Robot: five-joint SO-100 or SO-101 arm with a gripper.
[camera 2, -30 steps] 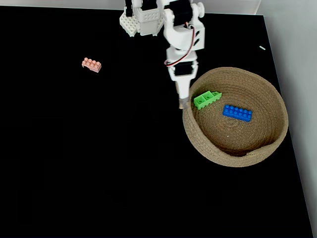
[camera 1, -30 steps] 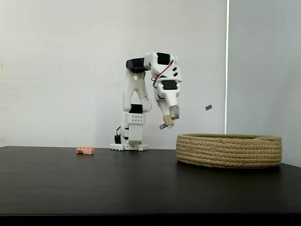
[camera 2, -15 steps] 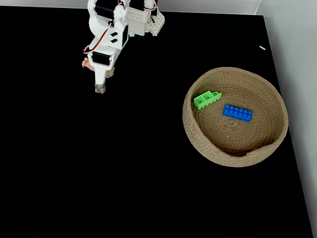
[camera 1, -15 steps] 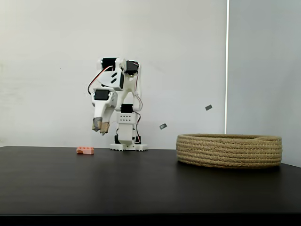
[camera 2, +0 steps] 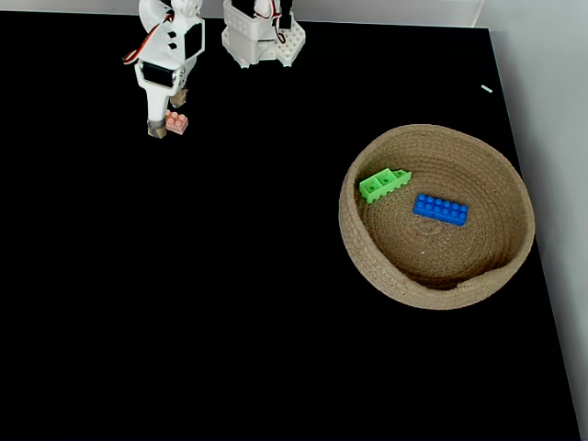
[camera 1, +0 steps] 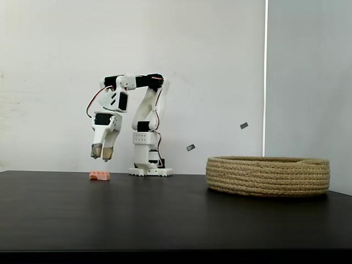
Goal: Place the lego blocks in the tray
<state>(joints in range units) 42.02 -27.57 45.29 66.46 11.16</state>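
The salmon-pink lego brick (camera 1: 99, 175) is seen lying on the black table (camera 2: 230, 303), well apart from the rope tray (camera 2: 439, 292), and it is the one brick not yet placed. Inside the tray, the green brick (camera 2: 384, 184) and the blue brick (camera 2: 440, 209) are found just beside each other on the woven floor, as they were a second ago.

What has changed is the arm. A second ago the gripper was held at the near rim of the tray; half a second ago it had been swung across toward the pink brick; now the gripper (camera 1: 102, 154) is poised above that brick, with a clear gap beneath it in the side-on fixed view. In the fixed view from above, the gripper (camera 2: 164, 128) is seen overlapping the brick's left end. From this it is judged that the third pick is under way and that only a descent and a closing remain before the carry.

The arm is posed with its upper link raised from the base (camera 1: 150, 171), the forearm reaching out level to the left in the side-on view, and the wrist bent so the fingers point almost straight down. The two tan-tipped fingers are parted narrowly and nothing is held between them
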